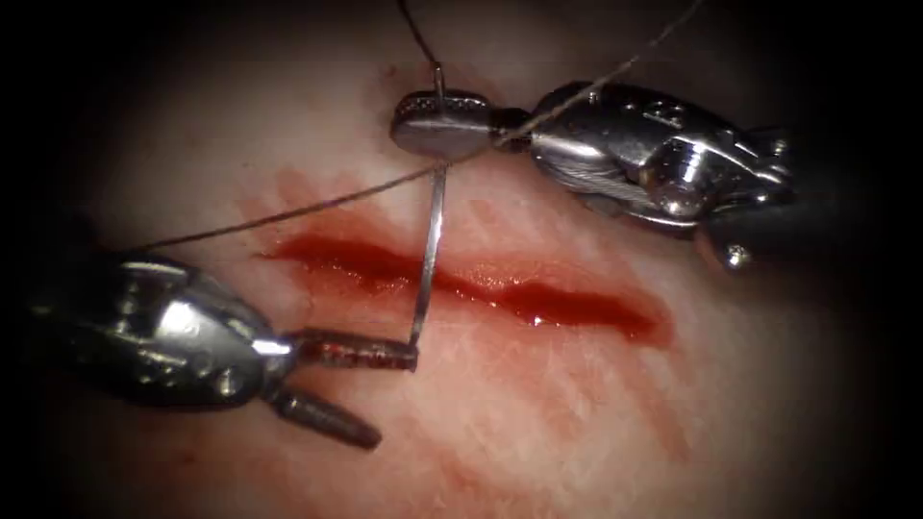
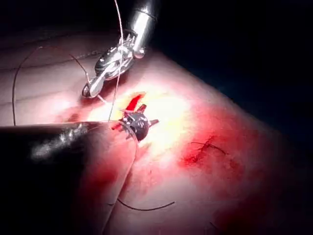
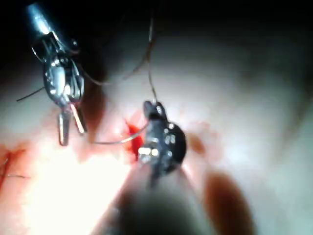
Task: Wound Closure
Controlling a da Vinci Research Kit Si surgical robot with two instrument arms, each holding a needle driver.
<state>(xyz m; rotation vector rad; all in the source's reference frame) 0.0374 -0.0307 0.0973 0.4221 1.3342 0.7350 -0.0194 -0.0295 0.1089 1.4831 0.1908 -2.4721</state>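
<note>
We clamp the needle (image 1: pixel 429 252) near its swaged end in our right tool (image 1: pixel 437 123), spanning the cut (image 1: pixel 461 284); our left tool (image 1: pixel 370 394), jaws apart, touches its tip

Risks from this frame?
1. The right pincer is shut on the needle near its thread end, and the needle spans the cut above the tissue. Its tip sits by the open left pincer, so it may slip or swing.
2. The thread crosses the right pincer and could snag.
</note>
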